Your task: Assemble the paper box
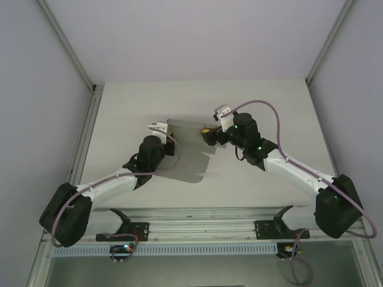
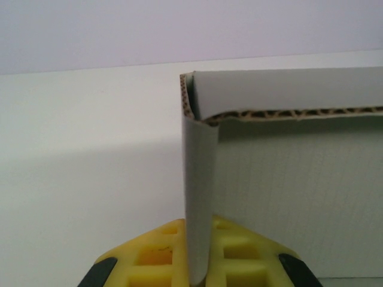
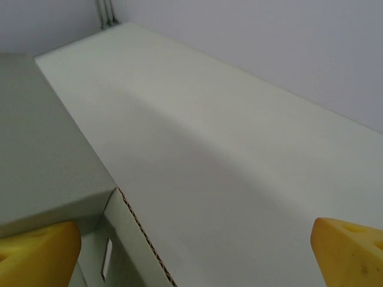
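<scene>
Two arms at one paper box (image 1: pixel 190 152) — part-folded, centre of the top view, on the table (image 1: pixel 275 107).
I see the left gripper (image 2: pixel 200 254) pinched shut on an upright wall of the grey card, lower centre of its wrist view; the right gripper (image 3: pixel 192 251) gapes wide, holding nothing — one yellow finger (image 3: pixel 36 254) sits by the box's edge, lower left.

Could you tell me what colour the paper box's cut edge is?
The cut edge of the paper box is corrugated brown; left wrist view shows it best.
</scene>
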